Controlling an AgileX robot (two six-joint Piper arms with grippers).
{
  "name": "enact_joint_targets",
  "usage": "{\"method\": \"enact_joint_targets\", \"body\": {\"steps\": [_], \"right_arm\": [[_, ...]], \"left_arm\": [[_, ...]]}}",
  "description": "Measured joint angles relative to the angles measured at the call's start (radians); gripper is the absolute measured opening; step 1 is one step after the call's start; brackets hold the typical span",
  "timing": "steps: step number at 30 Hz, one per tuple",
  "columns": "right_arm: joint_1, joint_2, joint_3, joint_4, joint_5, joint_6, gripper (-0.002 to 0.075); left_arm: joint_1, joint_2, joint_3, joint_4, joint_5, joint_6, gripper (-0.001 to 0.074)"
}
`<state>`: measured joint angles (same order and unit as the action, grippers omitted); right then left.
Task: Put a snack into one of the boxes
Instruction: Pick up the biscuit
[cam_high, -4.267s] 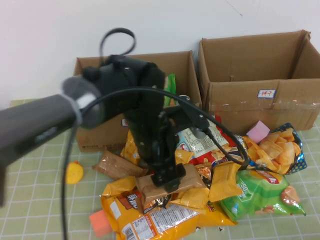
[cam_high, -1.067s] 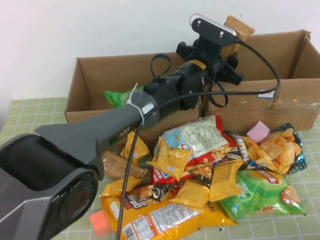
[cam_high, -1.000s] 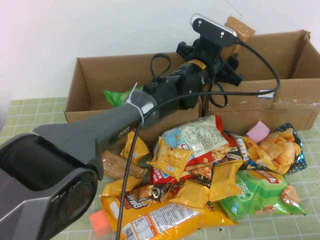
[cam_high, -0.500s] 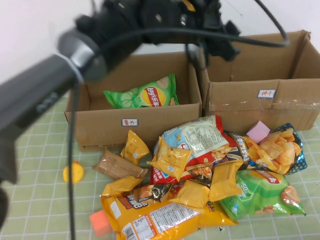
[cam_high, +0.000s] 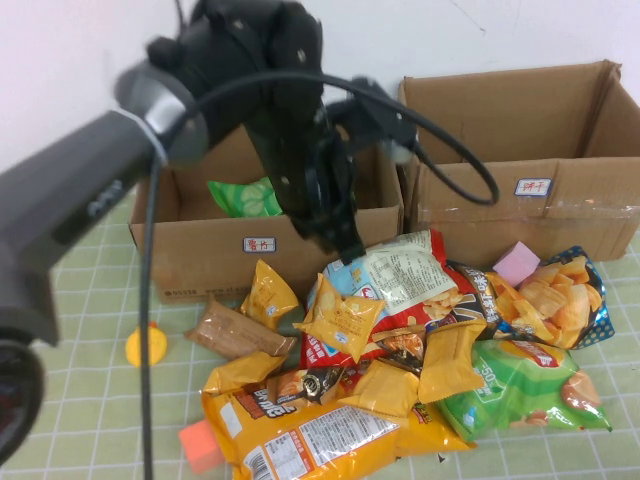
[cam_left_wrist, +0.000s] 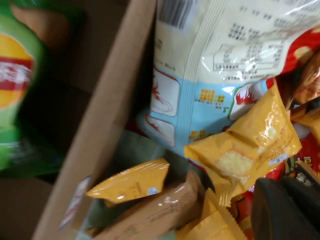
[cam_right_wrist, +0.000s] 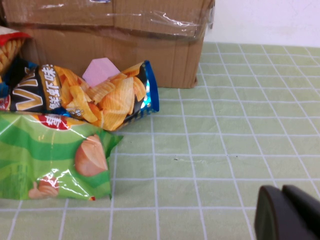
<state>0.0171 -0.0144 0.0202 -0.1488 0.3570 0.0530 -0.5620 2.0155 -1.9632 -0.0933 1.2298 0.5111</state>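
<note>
Plainly, no snack seems to be in hand. Our left end effector (cam_high: 337, 238) hangs beside the left box (cam_high: 200, 255) front wall, with the white-and-blue bag (cam_high: 395, 275) just below; whether it is released we cannot tell. Overlapping packets beneath could slip or lift in pairs. Our right end effector (cam_right_wrist: 287, 212), clenched empty, sits well above the bench (cam_right_wrist: 210, 150).

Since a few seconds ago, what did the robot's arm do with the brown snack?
The left tool lifted the brown wrapped snack off the pile of snack bags, carried it over the right cardboard box, then swung back down before the left cardboard box without it. The snack is out of sight. The other bags stayed put; the right tool hangs well above the green mat.
</note>
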Motion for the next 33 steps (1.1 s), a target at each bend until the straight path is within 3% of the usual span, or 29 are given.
{"method": "enact_joint_targets", "body": {"steps": [11, 13, 15, 19, 22, 26, 33], "right_arm": [[0.000, 0.000, 0.000, 0.000, 0.000, 0.000, -0.0002], [0.000, 0.000, 0.000, 0.000, 0.000, 0.000, -0.0002], [0.000, 0.000, 0.000, 0.000, 0.000, 0.000, -0.0002], [0.000, 0.000, 0.000, 0.000, 0.000, 0.000, -0.0002], [0.000, 0.000, 0.000, 0.000, 0.000, 0.000, -0.0002], [0.000, 0.000, 0.000, 0.000, 0.000, 0.000, -0.0002], [0.000, 0.000, 0.000, 0.000, 0.000, 0.000, -0.0002]], "left_arm": [[0.000, 0.164, 0.000, 0.000, 0.002, -0.037, 0.0022], [0.000, 0.181, 0.000, 0.000, 0.002, -0.044, 0.0070], [0.000, 0.187, 0.000, 0.000, 0.002, -0.051, 0.0164], [0.000, 0.187, -0.002, 0.000, 0.002, -0.066, 0.0457], [0.000, 0.187, -0.002, 0.000, 0.002, -0.099, 0.0617], [0.000, 0.187, -0.002, -0.042, 0.002, -0.114, 0.0678], [-0.004, 0.162, -0.002, -0.055, 0.002, -0.114, 0.0692]]}}
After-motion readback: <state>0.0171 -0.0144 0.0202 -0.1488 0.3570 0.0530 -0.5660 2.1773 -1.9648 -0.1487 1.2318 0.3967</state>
